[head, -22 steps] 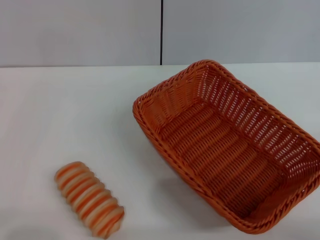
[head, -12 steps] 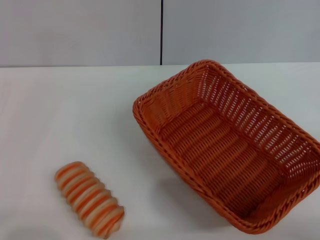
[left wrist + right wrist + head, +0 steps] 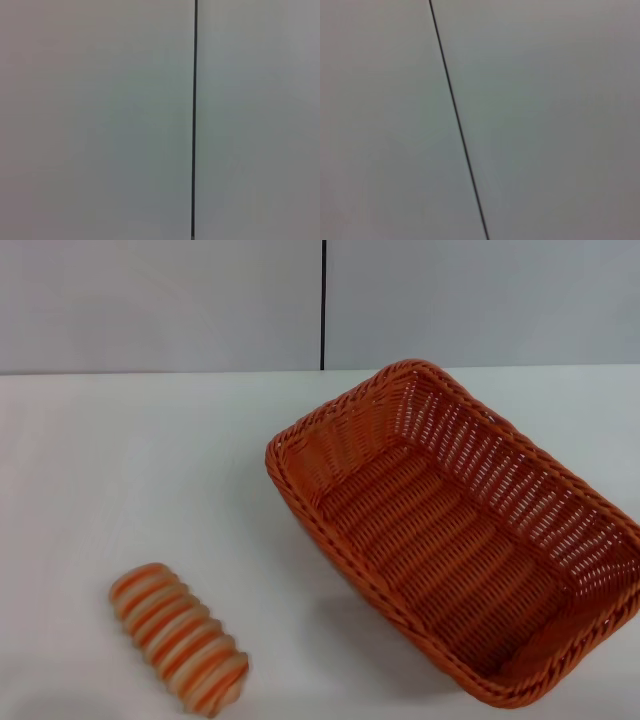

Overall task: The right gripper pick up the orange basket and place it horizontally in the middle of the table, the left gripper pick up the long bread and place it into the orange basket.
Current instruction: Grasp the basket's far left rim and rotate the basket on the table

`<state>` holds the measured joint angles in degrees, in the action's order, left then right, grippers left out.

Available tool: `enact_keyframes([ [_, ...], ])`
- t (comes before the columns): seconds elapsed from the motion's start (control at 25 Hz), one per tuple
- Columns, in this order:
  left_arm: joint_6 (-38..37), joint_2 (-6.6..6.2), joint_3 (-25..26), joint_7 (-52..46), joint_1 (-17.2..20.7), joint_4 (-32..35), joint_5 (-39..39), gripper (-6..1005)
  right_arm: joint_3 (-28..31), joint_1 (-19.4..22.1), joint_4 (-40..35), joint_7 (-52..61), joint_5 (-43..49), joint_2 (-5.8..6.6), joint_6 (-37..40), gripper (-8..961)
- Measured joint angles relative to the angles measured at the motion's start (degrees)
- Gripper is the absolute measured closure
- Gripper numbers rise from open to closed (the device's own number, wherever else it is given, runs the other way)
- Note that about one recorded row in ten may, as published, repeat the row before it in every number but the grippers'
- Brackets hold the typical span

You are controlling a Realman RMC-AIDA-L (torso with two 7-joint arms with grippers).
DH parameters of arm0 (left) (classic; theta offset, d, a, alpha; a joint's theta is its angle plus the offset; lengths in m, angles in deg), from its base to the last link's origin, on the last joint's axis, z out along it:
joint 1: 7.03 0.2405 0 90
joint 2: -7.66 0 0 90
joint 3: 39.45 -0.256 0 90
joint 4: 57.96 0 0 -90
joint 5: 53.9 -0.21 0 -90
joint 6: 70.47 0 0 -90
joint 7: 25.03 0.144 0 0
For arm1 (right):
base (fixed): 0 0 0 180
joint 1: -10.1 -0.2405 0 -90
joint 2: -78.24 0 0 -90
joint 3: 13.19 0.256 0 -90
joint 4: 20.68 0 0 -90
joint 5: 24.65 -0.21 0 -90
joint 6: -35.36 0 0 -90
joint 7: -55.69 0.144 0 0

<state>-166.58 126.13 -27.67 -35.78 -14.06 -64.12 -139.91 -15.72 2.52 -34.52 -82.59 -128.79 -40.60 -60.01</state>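
The orange basket (image 3: 455, 530) lies on the white table (image 3: 130, 470) in the head view, right of centre, turned diagonally with one corner toward the back and its far end reaching the right edge. It is empty. The long bread (image 3: 180, 637), striped orange and cream, lies at the front left, also at a slant, well apart from the basket. Neither gripper appears in the head view. Both wrist views show only a grey wall with a thin dark seam (image 3: 194, 120).
A grey wall with a vertical dark seam (image 3: 323, 305) stands behind the table's far edge. Bare tabletop stretches between the bread and the basket and across the back left.
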Motion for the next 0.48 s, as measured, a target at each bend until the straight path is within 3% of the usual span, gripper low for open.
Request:
enact_keyframes([
  [0.28,0.97,0.08,-0.30,-0.06,-1.00,0.01,-0.13,185,-1.07,-0.03,-22.91,30.68,9.54,0.13,0.74,355],
  [0.48,2.06,0.10,-0.59,-0.15,-1.50,0.00,-0.15,185,-1.11,-3.82,-40.66,52.01,22.64,0.21,0.92,355],
])
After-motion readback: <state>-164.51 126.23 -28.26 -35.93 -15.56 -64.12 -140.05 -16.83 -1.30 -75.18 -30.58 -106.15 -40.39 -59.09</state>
